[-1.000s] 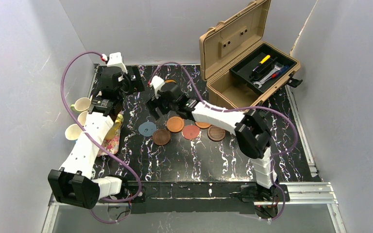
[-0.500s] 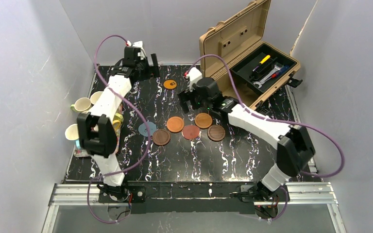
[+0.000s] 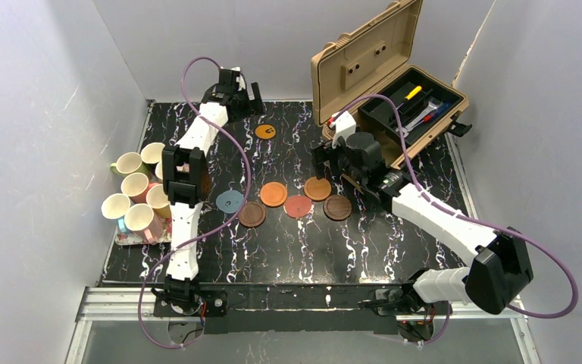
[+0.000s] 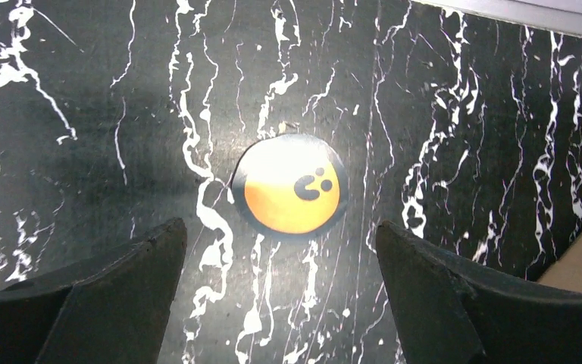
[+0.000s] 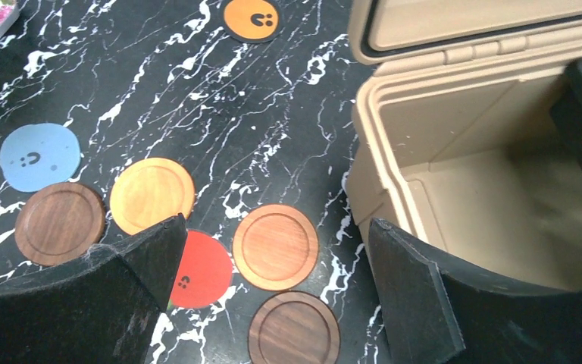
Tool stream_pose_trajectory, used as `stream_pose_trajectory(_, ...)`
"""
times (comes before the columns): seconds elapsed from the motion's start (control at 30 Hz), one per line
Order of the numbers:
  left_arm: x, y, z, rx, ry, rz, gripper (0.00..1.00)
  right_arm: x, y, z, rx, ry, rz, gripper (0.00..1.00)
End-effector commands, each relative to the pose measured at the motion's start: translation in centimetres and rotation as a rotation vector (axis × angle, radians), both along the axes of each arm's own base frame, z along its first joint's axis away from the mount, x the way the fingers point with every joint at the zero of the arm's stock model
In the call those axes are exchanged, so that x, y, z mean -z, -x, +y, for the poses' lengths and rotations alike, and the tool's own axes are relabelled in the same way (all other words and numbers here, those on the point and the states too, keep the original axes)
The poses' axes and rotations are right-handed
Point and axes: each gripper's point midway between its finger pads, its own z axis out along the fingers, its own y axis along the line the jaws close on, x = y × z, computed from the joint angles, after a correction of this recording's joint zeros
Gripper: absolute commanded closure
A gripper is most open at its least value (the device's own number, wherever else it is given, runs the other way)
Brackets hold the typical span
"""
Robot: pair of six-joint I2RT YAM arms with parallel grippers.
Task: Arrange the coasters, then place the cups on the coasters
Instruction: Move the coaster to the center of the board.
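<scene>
An orange coaster with a dark mark (image 3: 266, 131) lies alone at the back of the table. My left gripper (image 3: 248, 105) hangs open just behind it, and in the left wrist view the coaster (image 4: 292, 184) sits ahead of the empty gripper (image 4: 279, 227). Several more coasters form a loose cluster mid-table: grey-blue (image 3: 229, 201), dark brown (image 3: 251, 214), orange-brown (image 3: 273, 194), red (image 3: 298, 206), orange-brown (image 3: 317, 188), dark brown (image 3: 337, 207). My right gripper (image 5: 276, 226) is open and empty above the orange-brown coaster (image 5: 275, 246). Several cups (image 3: 138, 186) stand at the left.
The cups crowd a floral tray (image 3: 129, 236) at the table's left edge. An open tan toolbox (image 3: 379, 83) with tools in a black insert stands at the back right; its front wall (image 5: 383, 144) is close beside my right gripper's right finger.
My left arm has stretched to the table's far back, over the marked orange coaster, uncovering the cups. The right arm has swung right, toward the toolbox. Both grippers stayed open.
</scene>
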Motion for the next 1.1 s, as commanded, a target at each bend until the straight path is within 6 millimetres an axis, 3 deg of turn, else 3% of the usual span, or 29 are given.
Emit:
stream_pose_trajectory(0.0, -0.1, -1.7, -0.5, -0.046, 0.045, -0.017, 0.06, -3.3, -0.8, -1.8, 0.057, -0.048, -0.125, 0.01)
stream_pose_trajectory(0.17, 3.1, -3.2, -1.0, -0.091, 0.087, -0.001, 0.07, -4.2, -0.7, -2.5, 0.049, -0.066, -0.154, 0.01)
stream_pose_trajectory(0.3, 4.4, -3.9, -1.1, -0.136, 0.114, 0.004, 0.09, -4.1, -1.0, -2.7, 0.039, -0.077, -0.151, 0.01)
stream_pose_trajectory(0.6, 6.1, -4.9, -1.7, -0.165, 0.157, 0.007, 0.10, -3.6, -1.3, -3.2, 0.043, -0.099, -0.137, 0.01)
stream_pose_trajectory(1.07, 8.8, -5.1, -4.5, -0.142, 0.317, 0.079, 0.12, -4.0, -1.2, -3.6, 0.043, -0.115, -0.143, 0.01)
